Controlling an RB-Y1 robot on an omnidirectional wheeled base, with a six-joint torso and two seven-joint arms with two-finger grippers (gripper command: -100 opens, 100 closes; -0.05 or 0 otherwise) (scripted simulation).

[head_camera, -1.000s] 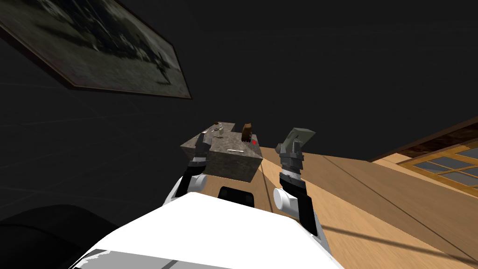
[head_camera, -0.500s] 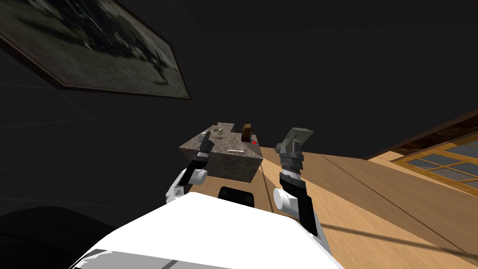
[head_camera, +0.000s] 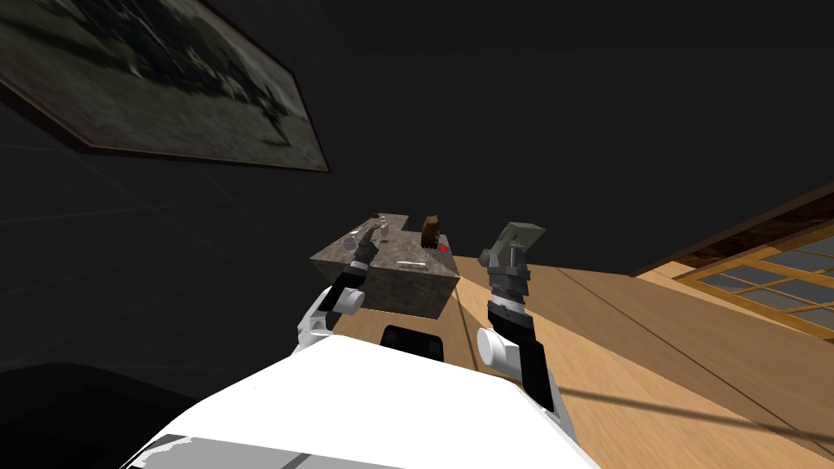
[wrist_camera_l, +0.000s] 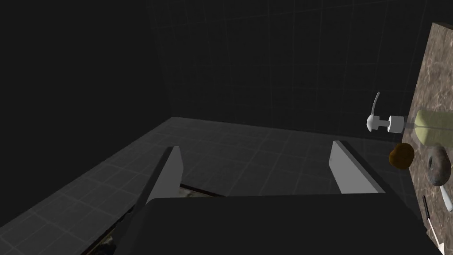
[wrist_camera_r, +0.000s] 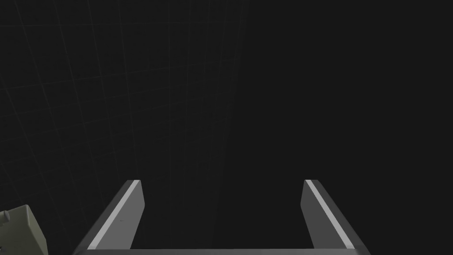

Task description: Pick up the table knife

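While the right arm has kept its post off the table's right side, the left arm has pushed forward and inward over the last second, and the left gripper (head_camera: 366,241) now hangs above the far-left part of the table (head_camera: 407,293). Its fingers are spread wide with nothing between them. The knife (head_camera: 411,263) has not moved: a thin pale sliver lying flat on the top near the front edge, to the right of that gripper and clearly apart from it. In the left wrist view, the gap between the fingers looks out on dim tiled wall. The small things on the table, a pump bottle and a brown ball (wrist_camera_l: 401,156) among them, sit out beyond one finger. So the reach looks to be under way, but I judge it not yet lined up, since the hand points past the knife rather than at it. The next move probably calls for a swing to the right and a descent with the fingers either side of the blade. Something so flat on a hard top gives little to grip, and a nudge could slide it off the near edge. The right gripper (wrist_camera_r: 221,186) is also spread and empty, with a grey-green box (wrist_camera_r: 22,230) just beside it.
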